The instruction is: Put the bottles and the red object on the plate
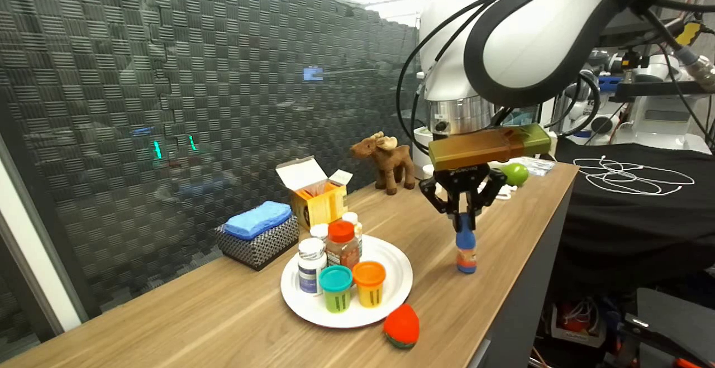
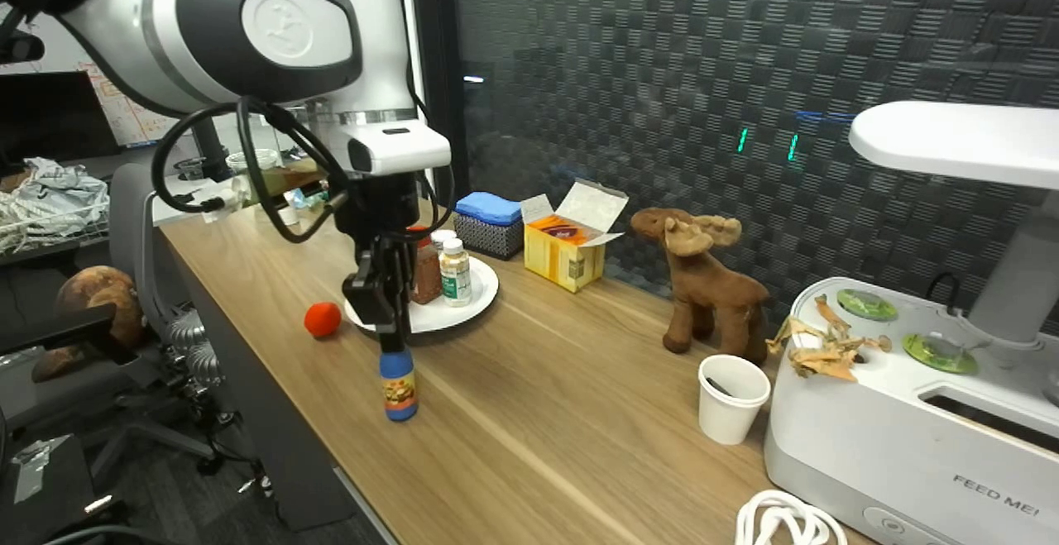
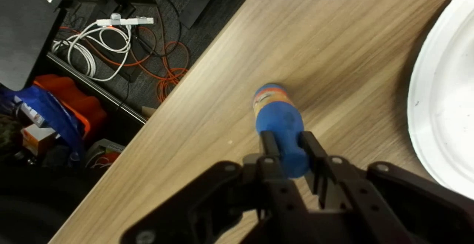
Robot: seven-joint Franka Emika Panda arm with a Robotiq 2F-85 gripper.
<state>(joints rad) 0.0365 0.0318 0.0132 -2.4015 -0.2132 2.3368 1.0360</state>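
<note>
- Nearest in an exterior view, the red object (image 1: 401,324) lay on the table (image 1: 195,329), just beside the plate (image 1: 397,278) at its 5 o'clock; setting it on was a step not yet done.
- On the plate, the orange-lidded jar (image 1: 369,285) stood toward 5 o'clock, the teal-lidded jar (image 1: 336,291) toward 7 and the white bottle (image 1: 311,267) toward 9.
- Behind those, also on the plate, stood the red-capped bottle (image 1: 342,243) toward 12, with the half-hidden bottle (image 1: 318,231) toward 11 and the slim bottle (image 1: 357,228) toward 1.
- Off the plate, at about its 3 o'clock, the end effector (image 1: 465,225) was grasping the blue bottle (image 1: 466,251) near its top; the bottle was upright, and its base touched the table.
- By that count, six containers looked done; the blue bottle and the red object were left, so the work seemed well past halfway, with a carry to the plate likely due.
- Farther back, at 11 o'clock from the plate, was the yellow box (image 1: 321,206), and past 12 the toy moose (image 1: 389,161).
</note>
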